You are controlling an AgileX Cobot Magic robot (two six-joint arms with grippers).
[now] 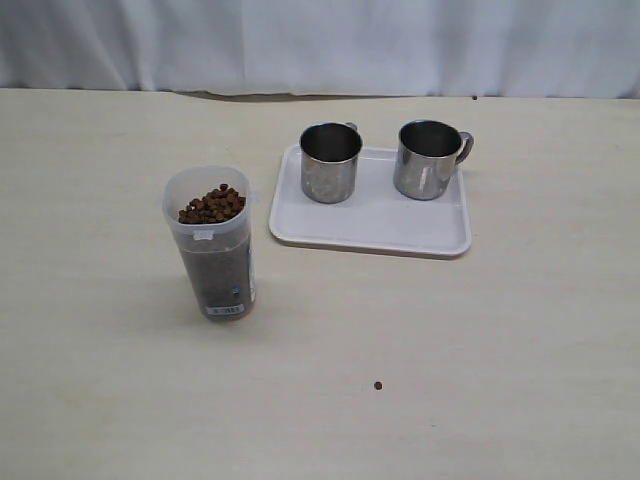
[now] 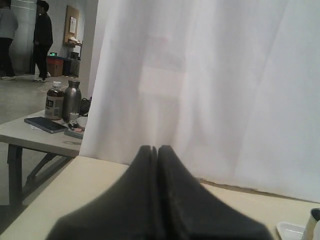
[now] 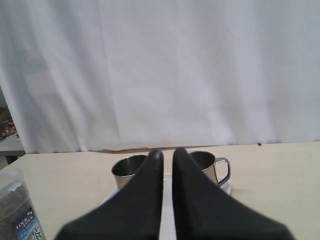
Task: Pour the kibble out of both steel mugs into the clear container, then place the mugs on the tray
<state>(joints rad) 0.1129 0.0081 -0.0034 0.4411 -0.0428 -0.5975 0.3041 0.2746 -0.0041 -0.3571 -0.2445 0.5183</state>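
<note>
Tall translucent frosted plastic canister with a white label near its base [image 1: 212,255] is standing upright on the pale beige tabletop [image 1: 480,350], left of centre. It is holding small round dark-brown kibble pellets [image 1: 212,205] heaped close to its rim. One stray pellet [image 1: 378,385] is lying alone on the table, nearer the camera and to the canister's right, well apart from it. The flat white rectangular plastic tray with rounded corners [image 1: 385,225] is sitting farther right and back, near the white curtain [image 1: 320,40]. Two shiny stainless-steel mugs are standing upright on it along its far edge, apart from each other: the left mug [image 1: 330,162] and the right mug [image 1: 428,160], whose loop handle is pointing right. Both are looking empty inside. Neither arm is appearing in the exterior view. The left gripper [image 2: 157,148] is showing its dark fingers pressed together, gripping nothing and facing the curtain. The right gripper [image 3: 167,151] is showing fingers drawn almost together, likewise empty-handed and pointing toward the two mugs.
</note>
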